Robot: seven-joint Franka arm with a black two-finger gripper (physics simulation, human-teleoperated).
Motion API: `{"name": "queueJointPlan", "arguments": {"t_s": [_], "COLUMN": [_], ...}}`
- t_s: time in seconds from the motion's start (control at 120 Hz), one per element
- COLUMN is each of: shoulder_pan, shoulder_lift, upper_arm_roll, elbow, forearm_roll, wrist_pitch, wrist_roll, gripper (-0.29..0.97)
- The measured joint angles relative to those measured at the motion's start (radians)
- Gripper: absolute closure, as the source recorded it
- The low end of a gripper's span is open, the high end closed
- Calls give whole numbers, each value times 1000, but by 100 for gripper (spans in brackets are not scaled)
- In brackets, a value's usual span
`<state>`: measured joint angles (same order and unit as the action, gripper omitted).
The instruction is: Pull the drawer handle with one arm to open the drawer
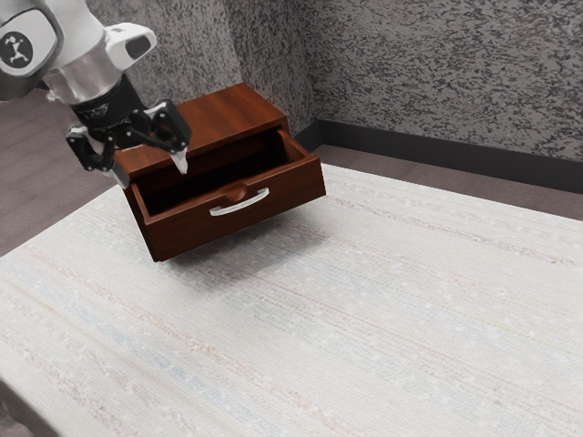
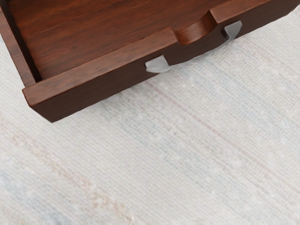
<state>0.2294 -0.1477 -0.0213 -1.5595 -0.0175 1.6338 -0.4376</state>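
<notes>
Claw [image 1: 150, 169], fingers apart and empty, hangs above the open drawer [image 1: 214, 228]; dropping could bump its wall, shoving it shut.

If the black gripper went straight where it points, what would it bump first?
Probably the open drawer: the gripper points down over it, so its wall or wooden floor comes first, though depth is hard to judge.

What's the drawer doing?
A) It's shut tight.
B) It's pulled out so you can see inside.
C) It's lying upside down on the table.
B: the drawer sticks out from the front of the cabinet, and you can see its inside behind the handle.
</notes>
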Motion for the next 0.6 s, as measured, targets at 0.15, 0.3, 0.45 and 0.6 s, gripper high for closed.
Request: {"name": "queueJointPlan", "arguments": {"t_s": [0.15, 0.3, 0.45, 0.6], "shoulder_pan": [-15, -115, -80, -72], "shoulder_lift": [-10, -13, -13, -15], "upper_arm_roll": [-1, 64, -3, -9], "elbow": [-33, -42, -65, -85], "forearm_roll": [-8, -4, 1, 4], "wrist_pitch": [-82, -122, -140, -148], "wrist_roll": [-238, -429, -576, -691], "gripper": [1, 1, 0, 0]}}
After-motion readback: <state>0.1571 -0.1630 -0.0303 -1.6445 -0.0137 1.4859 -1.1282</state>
